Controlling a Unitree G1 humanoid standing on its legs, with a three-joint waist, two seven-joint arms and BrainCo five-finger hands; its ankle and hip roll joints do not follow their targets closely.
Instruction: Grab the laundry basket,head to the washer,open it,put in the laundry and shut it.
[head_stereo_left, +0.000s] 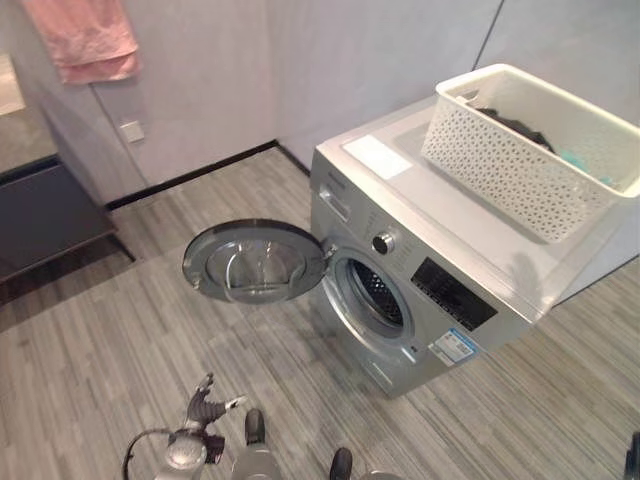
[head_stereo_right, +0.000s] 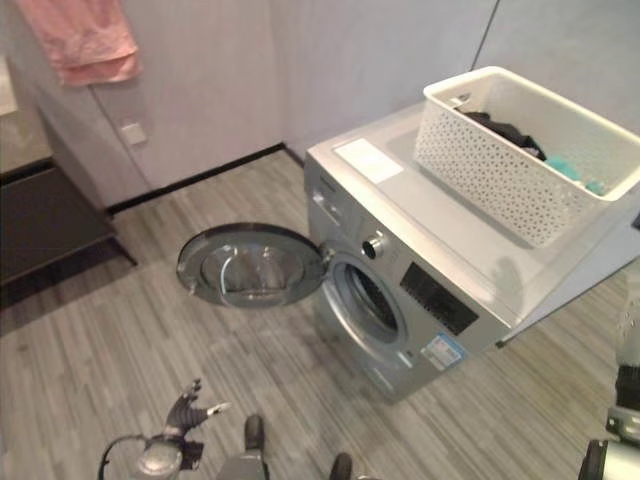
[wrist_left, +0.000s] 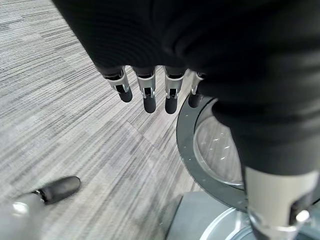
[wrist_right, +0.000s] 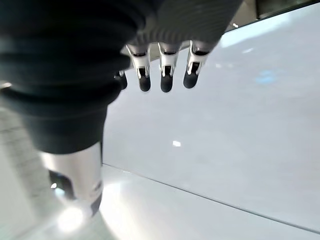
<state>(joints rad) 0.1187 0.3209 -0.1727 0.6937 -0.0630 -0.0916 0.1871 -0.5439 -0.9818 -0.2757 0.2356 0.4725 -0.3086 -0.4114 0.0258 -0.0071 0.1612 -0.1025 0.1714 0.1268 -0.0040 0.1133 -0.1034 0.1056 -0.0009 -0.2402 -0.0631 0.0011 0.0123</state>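
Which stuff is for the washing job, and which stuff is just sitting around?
For the job:
washer, its round door swung open
white laundry basket on top of the washer
dark and teal clothes inside the basket

Just around:
pink towel hanging on the wall
dark cabinet

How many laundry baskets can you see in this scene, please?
1. The white basket stands on top of the washer, toward its right side, with dark and teal laundry inside. Others may be out of view.
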